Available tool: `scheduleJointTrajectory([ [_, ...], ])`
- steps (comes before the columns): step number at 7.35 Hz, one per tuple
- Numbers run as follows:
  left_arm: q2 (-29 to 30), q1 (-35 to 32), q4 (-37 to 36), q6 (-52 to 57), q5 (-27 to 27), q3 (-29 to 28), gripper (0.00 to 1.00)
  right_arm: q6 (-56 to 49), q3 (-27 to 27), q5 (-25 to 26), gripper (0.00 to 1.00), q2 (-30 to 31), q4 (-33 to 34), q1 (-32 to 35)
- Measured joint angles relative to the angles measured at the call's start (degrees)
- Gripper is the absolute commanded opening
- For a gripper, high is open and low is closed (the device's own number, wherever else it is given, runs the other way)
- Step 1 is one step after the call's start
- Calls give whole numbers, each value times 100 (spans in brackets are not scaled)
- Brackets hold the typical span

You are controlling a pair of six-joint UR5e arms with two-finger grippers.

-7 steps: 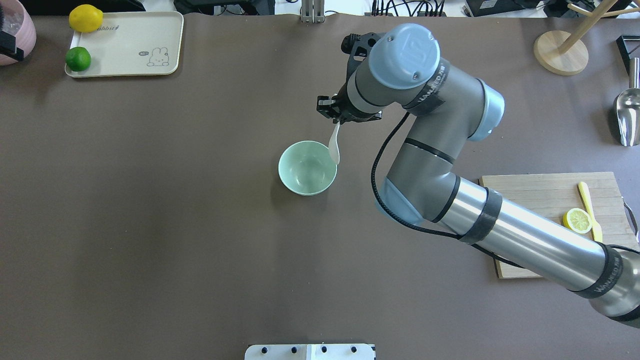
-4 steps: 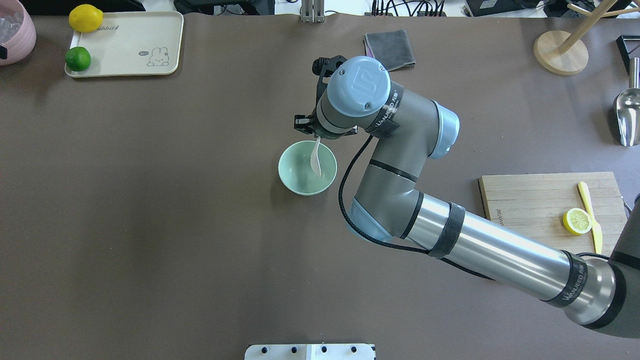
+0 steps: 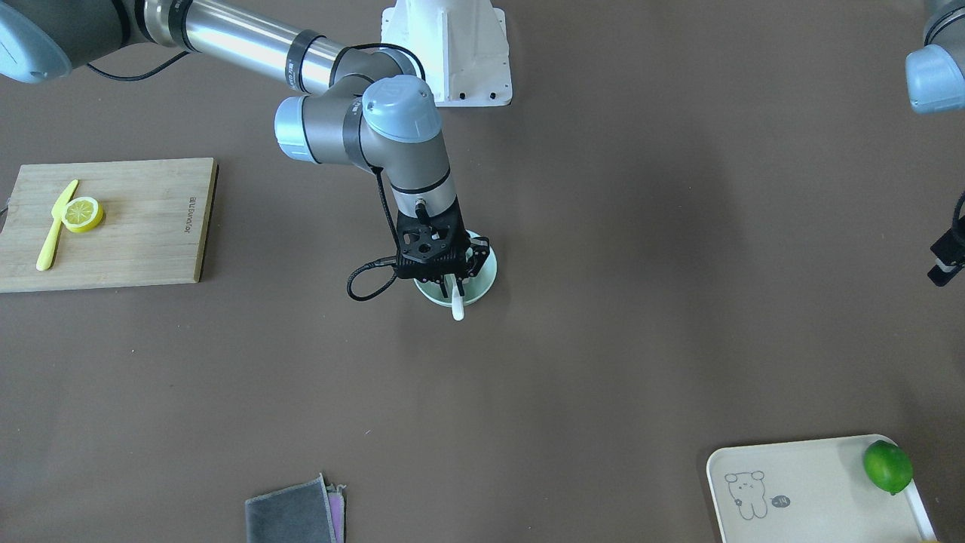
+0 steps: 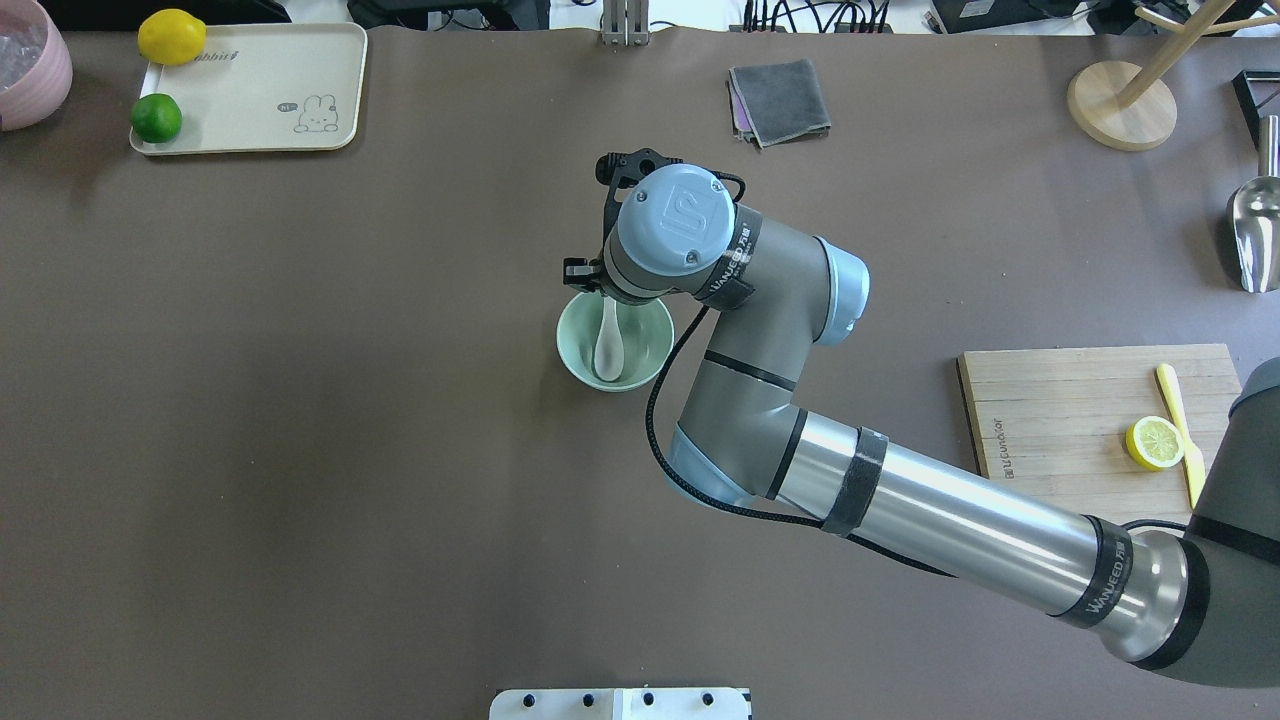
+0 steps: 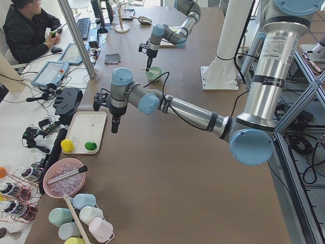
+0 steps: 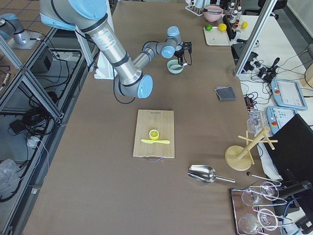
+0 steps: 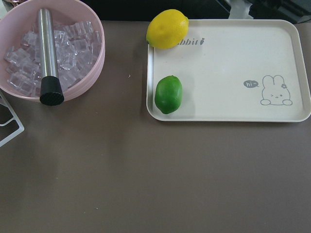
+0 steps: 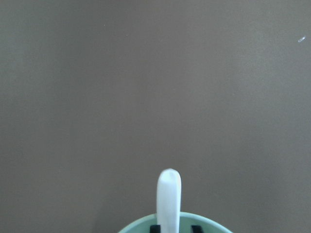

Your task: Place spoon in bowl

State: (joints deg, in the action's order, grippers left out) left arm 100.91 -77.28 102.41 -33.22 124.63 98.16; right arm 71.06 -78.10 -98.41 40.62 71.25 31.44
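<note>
The pale mint-green bowl (image 4: 566,335) stands at the table's middle and also shows in the front view (image 3: 490,273). My right gripper (image 3: 457,285) hangs over the bowl's far rim. It is starting to open around the handle of the white spoon (image 4: 607,350), whose scoop hangs down inside the bowl. In the right wrist view the spoon's handle (image 8: 169,194) rises between two dark fingertips (image 8: 154,227) above the bowl's rim (image 8: 214,224). My left gripper (image 5: 114,124) hovers by the tray at the table's far left. I cannot tell whether it is open or shut.
A cream tray (image 4: 260,100) with a lemon (image 4: 171,36) and a lime (image 4: 156,118) lies far left, beside a pink ice bowl (image 7: 92,73). A grey cloth (image 4: 778,100) lies behind the bowl. A cutting board (image 4: 1070,400) with a yellow knife (image 4: 1180,420) lies right.
My right arm has swung left and toward the robot, carrying the spoon from beside the bowl's right rim to over its middle and lower into it.
</note>
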Motion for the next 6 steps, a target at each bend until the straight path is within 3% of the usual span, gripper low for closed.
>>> scheduleJointTrajectory([
  [3,-193,-6,209,10,2,8,98,-300,-315,-574,100,-123,335,391],
  [4,-266,-23,229,179,-8,2,98,-741,-810,-929,100,70,886,724],
  [6,-453,-244,213,884,-6,3,98,-2239,-2125,-1528,100,1082,1833,1594],
])
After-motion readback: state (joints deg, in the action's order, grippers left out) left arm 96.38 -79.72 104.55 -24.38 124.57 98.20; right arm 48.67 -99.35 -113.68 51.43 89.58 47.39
